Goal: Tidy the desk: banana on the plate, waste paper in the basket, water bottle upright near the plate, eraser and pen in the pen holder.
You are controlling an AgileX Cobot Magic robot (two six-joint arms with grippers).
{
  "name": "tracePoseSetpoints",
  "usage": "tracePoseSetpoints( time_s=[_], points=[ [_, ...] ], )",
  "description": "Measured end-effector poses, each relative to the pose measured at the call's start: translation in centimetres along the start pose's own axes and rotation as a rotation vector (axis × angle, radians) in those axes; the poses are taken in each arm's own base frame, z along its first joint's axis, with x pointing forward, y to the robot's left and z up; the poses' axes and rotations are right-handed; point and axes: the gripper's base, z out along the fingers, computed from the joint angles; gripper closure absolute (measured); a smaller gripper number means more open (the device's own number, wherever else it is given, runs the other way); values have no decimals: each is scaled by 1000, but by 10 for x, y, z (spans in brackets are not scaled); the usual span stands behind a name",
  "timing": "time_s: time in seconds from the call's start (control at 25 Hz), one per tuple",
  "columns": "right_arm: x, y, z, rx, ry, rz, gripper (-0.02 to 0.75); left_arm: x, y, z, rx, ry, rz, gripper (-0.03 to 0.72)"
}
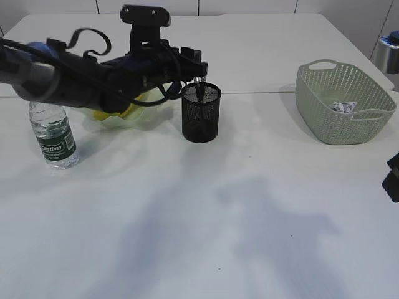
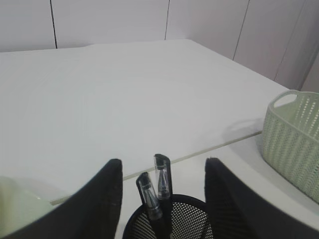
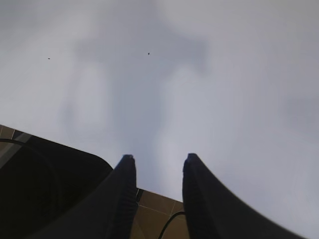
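Note:
The black mesh pen holder (image 1: 201, 115) stands at the table's middle back with two pens (image 1: 198, 88) upright in it. In the left wrist view two pens stand in the holder (image 2: 172, 219) between the fingers without touching them. My left gripper (image 2: 163, 167) is open just above the holder's rim; it also shows in the exterior view (image 1: 194, 73). The water bottle (image 1: 54, 136) stands upright left of the yellow-green plate (image 1: 118, 118), which my left arm mostly hides. Crumpled paper (image 1: 343, 108) lies in the green basket (image 1: 343, 103). My right gripper (image 3: 157, 162) is open and empty. The banana is partly hidden, and no eraser is in view.
The green basket's wall also shows at the right edge of the left wrist view (image 2: 294, 139). A seam between two table tops (image 1: 262, 92) runs behind the holder. A dark part of my right arm (image 1: 393, 177) shows at the right edge.

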Motion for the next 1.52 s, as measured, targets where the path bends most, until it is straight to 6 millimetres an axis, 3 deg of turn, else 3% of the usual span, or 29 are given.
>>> tracePoseSetpoints(
  time_s=[0.28,0.48,0.76,0.88,1.08,1.32,1.4,1.52],
  points=[
    [-2,0,0,-1,-19,0,499,-47,-9,-35,12,238,15,363],
    [-2,0,0,-1,-27,0,499,-74,-13,-76,11,475,22,437],
    [-4,-1,0,9,-43,-4,499,-123,-9,-137,-5,594,24,450],
    [-7,-1,0,8,-72,-5,499,-136,10,-155,-51,623,-15,450],
    [-10,-1,-1,8,-106,-5,499,-152,67,-187,-202,667,-136,450],
    [-10,-2,-1,27,-108,-38,499,-167,135,-253,-437,606,-290,450],
    [-10,-3,-1,39,-113,-55,499,-160,145,-277,-496,598,-333,450],
    [-13,-7,-1,81,-141,-76,499,-148,140,-305,-538,595,-358,450]
  ],
)
